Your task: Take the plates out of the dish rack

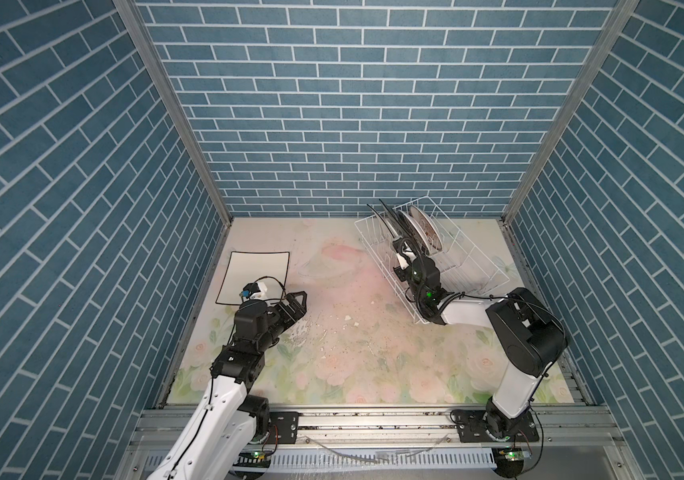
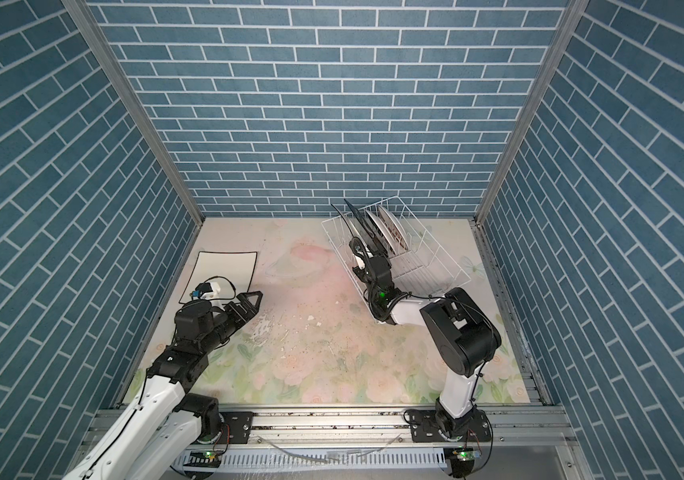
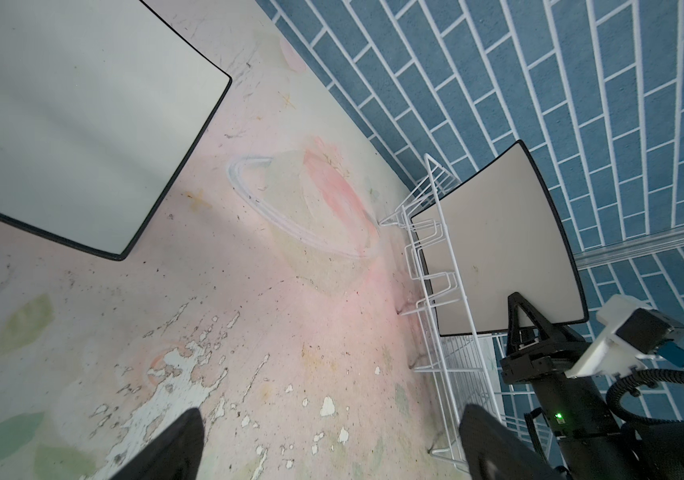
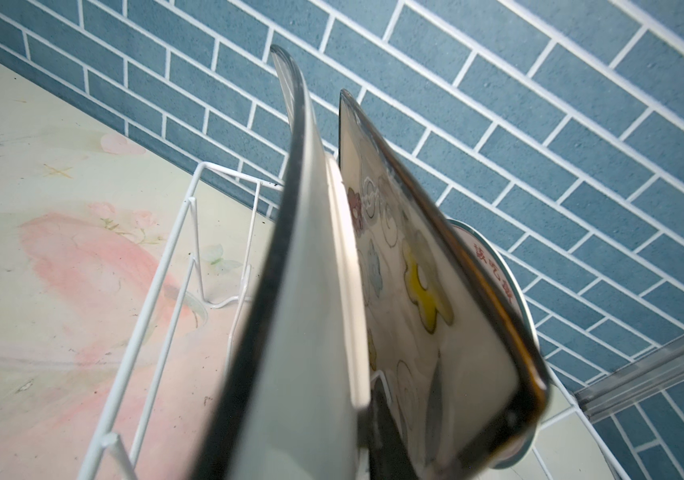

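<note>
Two left fingers [image 3: 174, 449] stand spread; right fingers [image 3: 533, 338], half hidden, pinch the plain plate [image 3: 498, 249] in the dish rack [image 3: 456, 361].

We look into a booth whose three walls [image 1: 352, 104] carry a blue brick pattern with white mortar lines, joined at the corners by aluminium posts [image 1: 174, 108]. The tabletop [image 1: 352, 353] is printed with pale pink roses and green leaves, with flaked patches [image 3: 174, 374] and dark specks near the middle. An aluminium rail [image 1: 373, 419] runs along its near edge. The light is soft and even.
</note>
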